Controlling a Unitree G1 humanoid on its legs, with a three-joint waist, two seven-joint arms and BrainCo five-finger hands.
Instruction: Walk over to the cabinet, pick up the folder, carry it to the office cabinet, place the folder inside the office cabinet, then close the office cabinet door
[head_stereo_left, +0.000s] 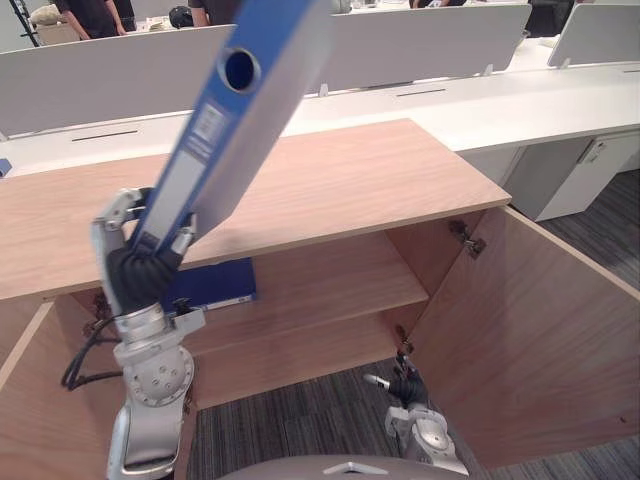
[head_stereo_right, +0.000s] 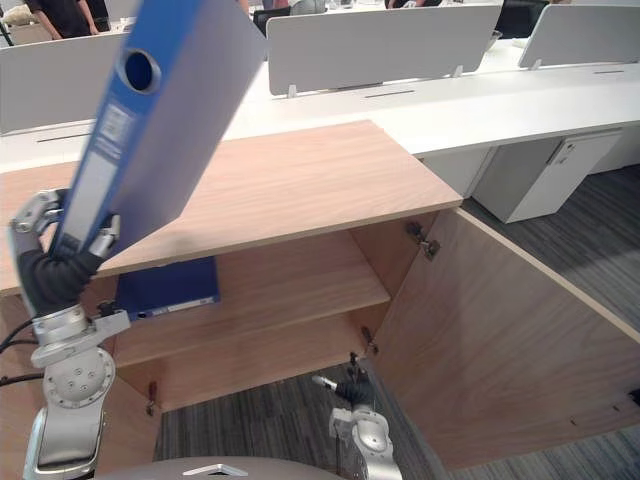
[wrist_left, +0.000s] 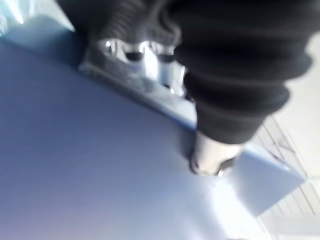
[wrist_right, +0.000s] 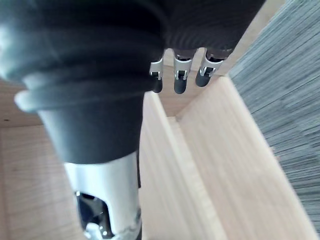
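- the left hand (head_stereo_left: 135, 250) is closed round the lower end of the blue folder (head_stereo_left: 240, 110) – fingers on one side and the thumb (wrist_left: 207, 157) pressed on the flat cover, as the left wrist view shows.
- the folder is held up in the air, tilted, its spine with a round finger hole facing the camera and its upper end leaning away to the right, above the top board of the office cabinet (head_stereo_left: 340, 185); it touches nothing but the hand.
- the cabinet is of light wood and stands open; its right door (head_stereo_left: 540, 330) is swung out wide toward the robot, hinges showing at the inner edge.
- inside, a shelf (head_stereo_left: 330, 275) runs across, with another level below it.
- a dark blue flat item (head_stereo_left: 212, 285) lies on the left part of that shelf, just behind the left wrist.
- the right hand (head_stereo_right: 352, 392) hangs low by the inner edge of the open door, holding nothing – its fingers (wrist_right: 181, 82) look loose and relaxed in the right wrist view, with wood boards past them.
- grey carpet (head_stereo_left: 300, 420) covers the floor before the cabinet.
- behind the cabinet stand white desks (head_stereo_left: 520, 100) with pale partition screens (head_stereo_left: 420, 40); people (head_stereo_left: 90, 15) are at the far left beyond them.
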